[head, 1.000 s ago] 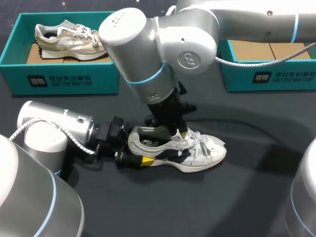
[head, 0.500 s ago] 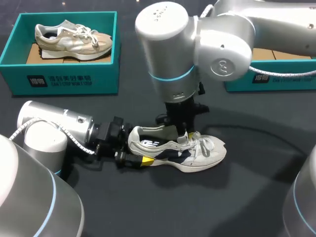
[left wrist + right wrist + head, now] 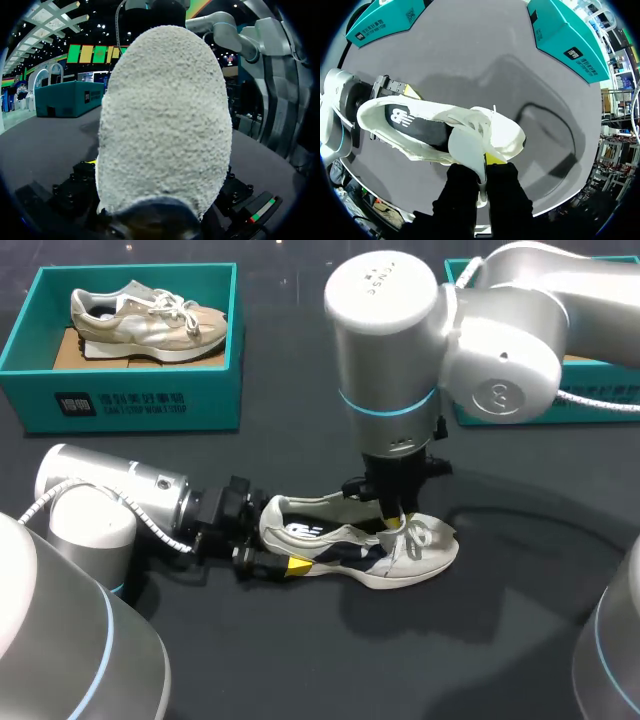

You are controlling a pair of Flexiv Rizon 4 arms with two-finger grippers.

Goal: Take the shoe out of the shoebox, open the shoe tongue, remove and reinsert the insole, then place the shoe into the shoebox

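Head view: white shoe point(image 3: 400, 558) lies on its sole on the dark counter point(image 3: 500, 640), outside both boxes, toe toward the right arm's side. Left gripper point(image 3: 275, 545) comes in low from the left, clamped on the heel, with one yellow tip on each side. Left wrist view is filled by the heel. Right gripper point(image 3: 393, 518) hangs straight down over the laces; in the right wrist view it point(image 3: 482, 162) pinches the shoe tongue point(image 3: 465, 147), pulled up off the opening. Dark insole point(image 3: 415, 125) sits inside the shoe. Left teal shoebox point(image 3: 140, 405) holds a beige shoe point(image 3: 140, 325). Right teal shoebox point(image 3: 600, 408) is partly hidden behind the right arm.
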